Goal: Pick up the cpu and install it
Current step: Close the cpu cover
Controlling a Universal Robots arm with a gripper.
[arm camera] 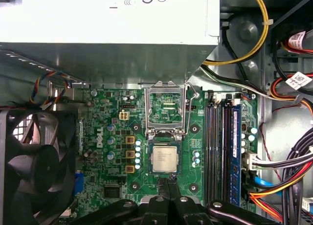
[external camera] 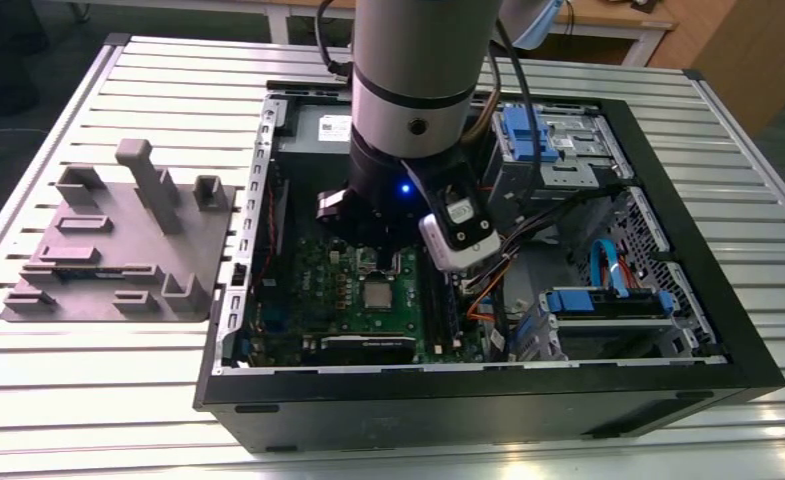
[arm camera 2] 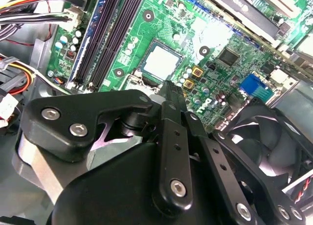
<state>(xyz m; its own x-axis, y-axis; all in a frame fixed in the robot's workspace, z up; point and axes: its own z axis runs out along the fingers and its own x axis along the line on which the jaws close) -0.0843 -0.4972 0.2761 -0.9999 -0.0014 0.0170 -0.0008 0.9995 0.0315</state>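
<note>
An open computer case [external camera: 499, 400] lies on the slatted metal counter [external camera: 99, 400], and the arm [external camera: 412, 100] reaches down into it over the green motherboard [external camera: 325, 290]. In the exterior view, a grey moulded fixture [external camera: 119, 245] rests on the counter at nine o'clock from the case.

The cpu [external camera: 376, 294] sits flat in its socket on the motherboard, silver top upward. It appears in both wrist views [arm camera: 164, 159] [arm camera 2: 161, 62]. The metal socket frame [arm camera: 166, 110] is swung up and open. In the exterior view it stands at twelve o'clock from the chip, and the dark memory slots [external camera: 432, 300] run at three o'clock from it.

The end effector [arm camera: 168, 182] hangs over the cpu. Its two black fingers are pressed together at the tips, with nothing between them, as the second wrist view [arm camera 2: 167, 85] also shows. Whether the tips touch the board cannot be told.

A black fan [arm camera: 34, 166] sits beside the motherboard, and the pale power supply box [arm camera: 107, 14] lies beyond the raised frame. In the exterior view, blue drive brackets [external camera: 606, 300] sit at three o'clock from the board.
</note>
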